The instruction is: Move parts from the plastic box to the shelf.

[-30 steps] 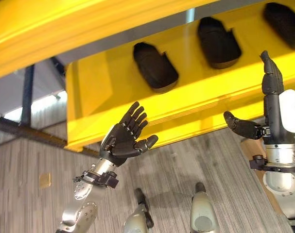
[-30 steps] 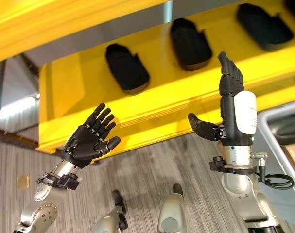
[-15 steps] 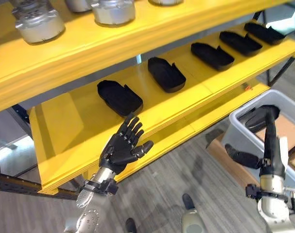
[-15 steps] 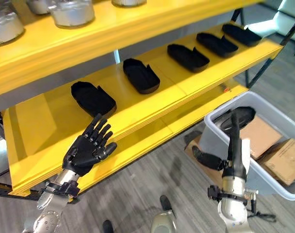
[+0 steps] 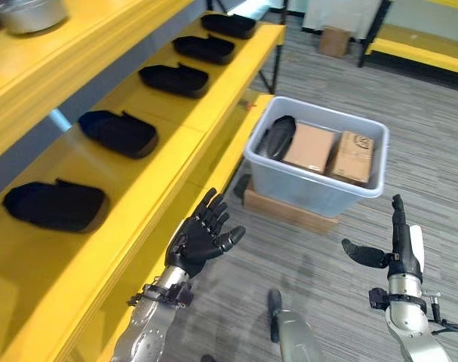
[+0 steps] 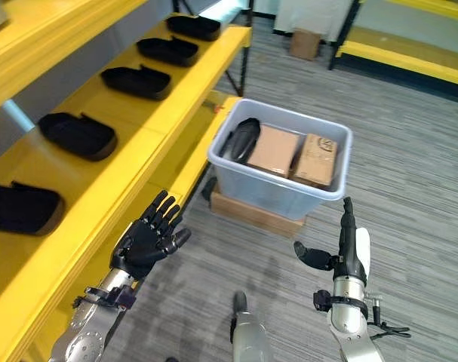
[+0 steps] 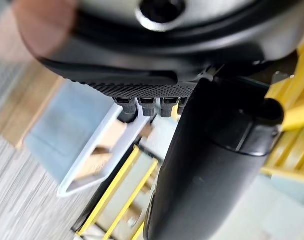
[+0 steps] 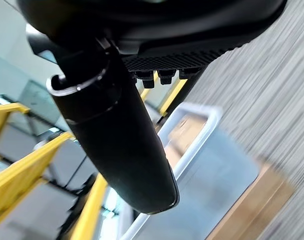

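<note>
A grey plastic box (image 5: 311,192) stands on a low wooden block on the floor, ahead and to the right. Inside it lie one black part (image 5: 278,136) at its left end and two cardboard boxes (image 5: 328,149). Several black parts (image 5: 117,133) sit in a row along the yellow shelf (image 5: 198,113) on the left. My left hand (image 5: 201,241) is raised beside the shelf's lower edge, fingers spread, empty. My right hand (image 5: 398,245) is held up near the floor's right side, fingers straight, thumb out, empty. Both hands are well short of the plastic box (image 6: 278,192).
A lower yellow shelf board (image 5: 149,264) runs under the main one, close to my left hand. Another yellow rack (image 5: 421,53) stands at the far right, with a small cardboard box (image 5: 336,41) on the floor behind. Grey carpet lies between the hands.
The whole picture has swung round to the right, so the shelf now runs along the left and the plastic box lies ahead. Both hands stay raised and empty.
</note>
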You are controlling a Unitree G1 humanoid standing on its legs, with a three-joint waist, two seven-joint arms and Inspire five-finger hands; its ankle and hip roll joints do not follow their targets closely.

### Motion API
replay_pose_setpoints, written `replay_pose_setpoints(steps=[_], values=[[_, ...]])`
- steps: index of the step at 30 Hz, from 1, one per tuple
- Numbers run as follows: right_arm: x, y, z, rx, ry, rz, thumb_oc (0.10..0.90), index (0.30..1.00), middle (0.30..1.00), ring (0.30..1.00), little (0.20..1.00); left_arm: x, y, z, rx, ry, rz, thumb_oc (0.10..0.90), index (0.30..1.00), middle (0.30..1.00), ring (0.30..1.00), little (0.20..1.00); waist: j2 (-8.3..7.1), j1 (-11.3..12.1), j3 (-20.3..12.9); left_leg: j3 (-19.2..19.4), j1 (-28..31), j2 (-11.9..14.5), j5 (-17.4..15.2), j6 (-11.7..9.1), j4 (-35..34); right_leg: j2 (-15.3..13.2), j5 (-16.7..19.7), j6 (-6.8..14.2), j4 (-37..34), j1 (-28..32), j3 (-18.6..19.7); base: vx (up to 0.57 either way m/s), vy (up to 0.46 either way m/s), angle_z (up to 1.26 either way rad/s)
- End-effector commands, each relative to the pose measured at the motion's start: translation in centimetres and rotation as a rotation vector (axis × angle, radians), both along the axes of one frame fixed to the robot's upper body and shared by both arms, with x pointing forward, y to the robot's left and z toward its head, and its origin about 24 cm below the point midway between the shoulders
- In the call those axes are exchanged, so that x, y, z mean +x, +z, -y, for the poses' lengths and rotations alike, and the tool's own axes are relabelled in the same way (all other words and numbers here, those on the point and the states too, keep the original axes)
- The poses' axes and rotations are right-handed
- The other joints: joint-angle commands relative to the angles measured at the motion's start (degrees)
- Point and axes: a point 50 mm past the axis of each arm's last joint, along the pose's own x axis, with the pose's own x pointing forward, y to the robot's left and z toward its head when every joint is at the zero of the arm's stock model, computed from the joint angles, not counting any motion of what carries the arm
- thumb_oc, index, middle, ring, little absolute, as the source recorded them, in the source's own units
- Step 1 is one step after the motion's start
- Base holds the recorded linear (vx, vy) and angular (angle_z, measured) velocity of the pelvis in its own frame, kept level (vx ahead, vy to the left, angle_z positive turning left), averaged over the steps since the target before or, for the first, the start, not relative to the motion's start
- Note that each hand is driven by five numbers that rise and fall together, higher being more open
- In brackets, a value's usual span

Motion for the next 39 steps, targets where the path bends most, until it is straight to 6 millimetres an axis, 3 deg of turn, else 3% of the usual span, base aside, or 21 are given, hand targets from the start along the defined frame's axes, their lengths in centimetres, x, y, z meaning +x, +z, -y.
replay_pose_setpoints(steps=[1, 2, 3, 7, 10, 12, 13, 15, 17, 19, 20, 23, 26, 29, 33, 35, 39], values=[[2.9, 6.8, 0.2, -0.190, 0.045, 0.288, 0.900, 1.000, 1.000, 1.000, 1.000, 0.3, 4.9, 1.3, -0.026, -0.078, 0.280, 0.900, 1.000, 1.000, 1.000, 1.000, -1.12, 0.24, -0.01, -0.84, -0.94, 0.54, 0.51, 2.90, -1.13, 0.83, -4.70, 1.91, 0.94, 3.22, 2.94, 0.09, -0.423, -0.34], [2.9, 7.0, 0.3, -0.204, 0.050, 0.290, 0.900, 1.000, 1.000, 1.000, 1.000, 0.3, 4.9, 1.4, -0.033, -0.081, 0.284, 0.900, 1.000, 1.000, 1.000, 1.000, -0.99, -0.07, 0.11, -0.83, -0.87, 1.10, 1.10, 2.59, -0.77, 1.13, -5.09, 1.42, 1.35, 3.27, 2.95, 0.18, -0.518, -0.36], [3.0, 7.8, 0.6, -0.256, 0.080, 0.298, 0.900, 1.000, 1.000, 1.000, 1.000, 0.6, 5.2, 1.9, -0.051, -0.097, 0.307, 0.900, 1.000, 1.000, 1.000, 1.000, -0.41, -1.06, 0.56, -0.64, -0.76, 3.41, 3.80, 1.12, 0.86, 2.23, -6.63, -0.34, 2.67, 3.47, 3.15, 0.14, -0.345, -0.30], [3.4, 8.7, 0.6, -0.319, 0.146, 0.295, 0.900, 1.000, 1.000, 1.000, 1.000, 1.3, 5.8, 2.6, -0.078, -0.095, 0.331, 0.900, 1.000, 1.000, 1.000, 1.000, -0.05, -2.44, 0.31, -0.78, -0.55, 6.81, 8.70, -0.99, 4.36, 3.94, -8.23, -2.76, 3.79, 3.40, 3.57, 0.11, -0.322, -0.23], [3.5, 8.8, -0.1, -0.334, 0.209, 0.285, 0.900, 1.000, 1.000, 1.000, 1.000, 1.8, 6.1, 2.9, -0.078, -0.082, 0.340, 0.900, 1.000, 1.000, 1.000, 1.000, -0.39, -3.40, -0.30, -1.14, -0.42, 7.93, 10.18, -1.69, 8.86, 5.13, -8.52, -4.40, 3.54, 3.46, 4.30, 0.08, -0.247, -0.18], [3.6, 8.6, -0.8, -0.318, 0.253, 0.273, 0.900, 1.000, 1.000, 1.000, 1.000, 2.1, 6.2, 2.8, -0.074, -0.050, 0.334, 0.900, 1.000, 1.000, 1.000, 1.000, -0.23, -2.98, -0.83, -4.15, -1.73, 5.62, 8.46, -0.75, 11.42, 6.25, -8.29, -4.88, 2.70, 3.66, 5.75, 0.12, -0.234, -0.36], [3.8, 8.2, -1.5, -0.312, 0.297, 0.269, 0.900, 1.000, 1.000, 1.000, 1.000, 2.1, 6.2, 2.6, -0.066, -0.016, 0.334, 0.900, 1.000, 1.000, 1.000, 1.000, 0.06, -1.85, -0.92, -7.93, -3.71, 1.96, 6.66, 0.88, 12.24, 7.24, -8.07, -4.90, 2.02, 4.03, 7.72, 0.09, -0.195, -0.52], [4.1, 7.8, -2.5, -0.295, 0.349, 0.260, 0.900, 1.000, 1.000, 1.000, 1.000, 2.0, 6.4, 2.0, -0.056, 0.025, 0.332, 0.900, 1.000, 1.000, 1.000, 1.000, -0.30, -0.04, -0.77, -11.01, -7.83, -3.53, 4.64, 4.32, 13.47, 8.17, -6.76, -5.04, 0.89, 4.48, 10.49, 0.12, -0.156, -0.84], [4.2, 7.5, -3.0, -0.276, 0.353, 0.256, 0.900, 1.000, 1.000, 1.000, 1.000, 2.0, 6.6, 1.5, -0.039, 0.037, 0.333, 0.900, 1.000, 1.000, 1.000, 1.000, -0.62, 1.35, -0.33, -11.78, -11.55, -6.55, 3.70, 5.45, 12.73, 8.90, -7.43, -4.71, 0.20, 6.53, 12.21, 0.15, -0.074, -1.41], [4.2, 7.4, -3.1, -0.270, 0.352, 0.255, 0.900, 1.000, 1.000, 1.000, 1.000, 2.0, 6.7, 1.4, -0.035, 0.040, 0.333, 0.900, 1.000, 1.000, 1.000, 1.000, -0.70, 1.52, -0.30, -11.73, -11.88, -6.84, 3.53, 5.57, 12.48, 8.92, -7.56, -4.65, 0.16, 6.79, 12.37, 0.12, -0.004, -0.51], [4.0, 7.0, -3.8, -0.255, 0.381, 0.243, 0.900, 1.000, 1.000, 1.000, 1.000, 1.8, 6.5, 0.6, -0.027, 0.077, 0.324, 0.900, 1.000, 1.000, 1.000, 1.000, -0.62, 3.20, -0.27, -13.13, -15.41, -8.59, 5.17, 5.36, 7.69, 9.51, -8.69, -4.40, -0.87, 9.69, 13.46, 0.23, 0.040, 0.09], [3.5, 6.7, -4.5, -0.267, 0.421, 0.247, 0.900, 1.000, 1.000, 1.000, 1.000, 1.3, 6.0, -0.5, -0.017, 0.119, 0.319, 0.900, 1.000, 1.000, 1.000, 1.000, -0.43, 5.30, -0.31, -14.77, -18.61, -8.83, 9.25, 4.30, 1.18, 10.31, -9.82, -4.47, -2.16, 12.88, 14.39, 0.26, 0.031, -0.47], [2.8, 6.3, -5.0, -0.236, 0.466, 0.244, 0.900, 1.000, 1.000, 1.000, 1.000, 0.3, 5.1, -2.1, -0.007, 0.173, 0.311, 0.900, 1.000, 1.000, 1.000, 1.000, -0.49, 7.57, 0.06, -16.66, -21.69, -6.15, 14.14, 2.51, -6.42, 11.12, -12.36, -4.67, -2.45, 17.46, 16.40, 0.40, 0.047, -0.61], [2.6, 6.3, -5.3, -0.217, 0.494, 0.251, 0.900, 1.000, 1.000, 1.000, 1.000, 0.2, 4.8, -2.6, 0.005, 0.203, 0.309, 0.900, 1.000, 1.000, 1.000, 1.000, -0.59, 8.21, 0.48, -17.59, -23.43, -4.63, 13.84, 2.14, -7.01, 10.86, -14.22, -4.61, -1.14, 18.91, 17.40, 0.31, 0.091, -0.54], [2.8, 7.0, -5.8, -0.220, 0.520, 0.289, 0.900, 1.000, 1.000, 1.000, 1.000, 0.5, 5.0, -2.9, 0.017, 0.215, 0.324, 0.900, 1.000, 1.000, 1.000, 1.000, -0.14, 8.43, 0.33, -15.91, -22.59, -3.91, 13.48, 2.15, -5.96, 10.09, -17.04, -4.33, 0.73, 19.01, 16.58, 0.27, 0.132, -0.37], [3.0, 6.7, -6.0, -0.192, 0.496, 0.282, 0.900, 1.000, 1.000, 1.000, 1.000, 0.9, 4.9, -2.6, 0.014, 0.184, 0.307, 0.900, 1.000, 1.000, 1.000, 1.000, -0.69, 8.94, 0.27, -15.19, -22.23, -5.35, 11.84, 2.80, -1.92, 8.72, -17.86, -3.94, 1.79, 18.83, 14.09, 0.39, 0.144, -0.37], [3.5, 6.9, -6.8, -0.180, 0.497, 0.313, 0.900, 1.000, 1.000, 1.000, 1.000, 1.2, 5.2, -2.1, 0.035, 0.157, 0.317, 0.900, 1.000, 1.000, 1.000, 1.000, -0.82, 10.65, 0.07, -15.26, -22.02, -7.25, 10.11, 4.15, -0.72, 7.20, -16.44, -3.19, 1.73, 16.77, 10.64, 0.16, 0.069, -0.13]])
